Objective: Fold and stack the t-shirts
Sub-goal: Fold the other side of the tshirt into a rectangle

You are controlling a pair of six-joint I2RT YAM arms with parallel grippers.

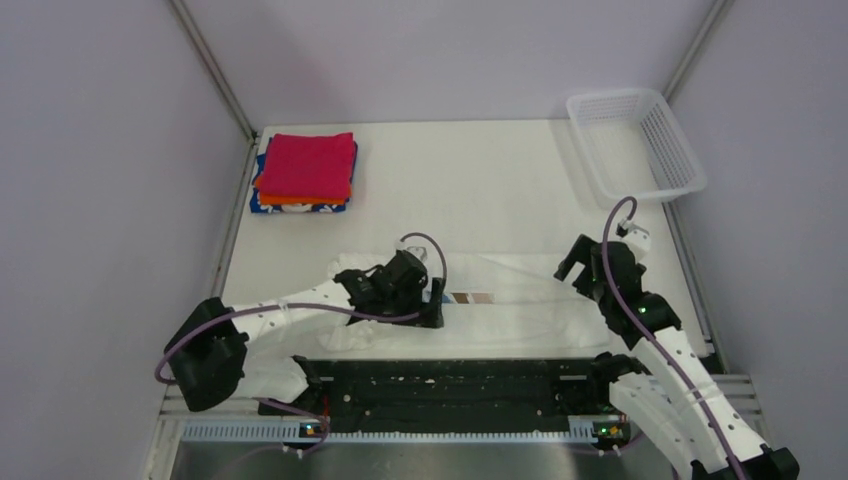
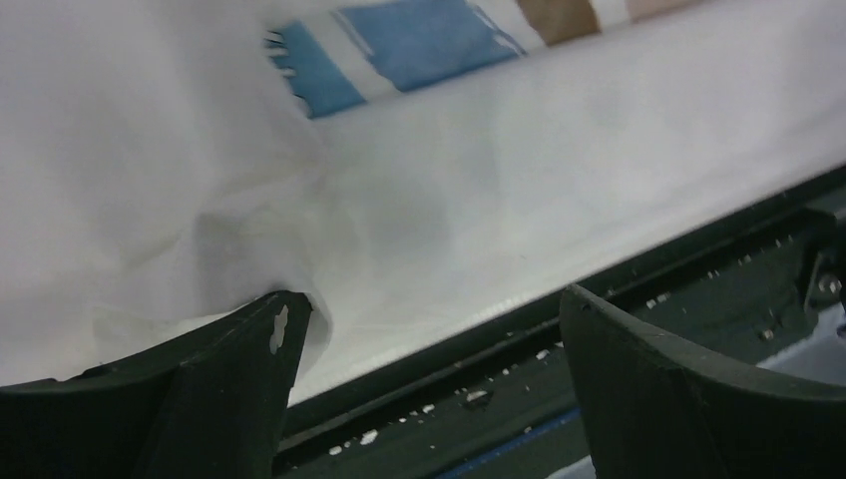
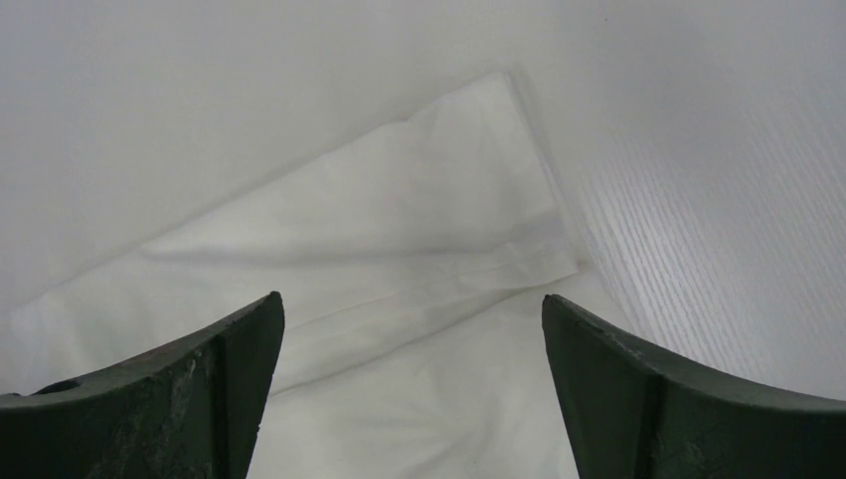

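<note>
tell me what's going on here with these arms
A white cloth t-shirt with blue and brown stripes lies spread along the near side of the table, partly folded. The left claw sits open at its striped chest, and the right claw hangs open over its right end. Folded magenta-red, orange and blue shirts are stacked at the far left corner.

The white t-shirt (image 1: 540,310) carries blue and brown stripes; upper-left folded shirts (image 1: 308,165) are magenta-red, orange and blue; the mesh basket (image 1: 672,150) is white.

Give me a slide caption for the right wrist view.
Right hand, open, poised over a folded edge of the white cloth t-shirt lying on the white table.
</note>
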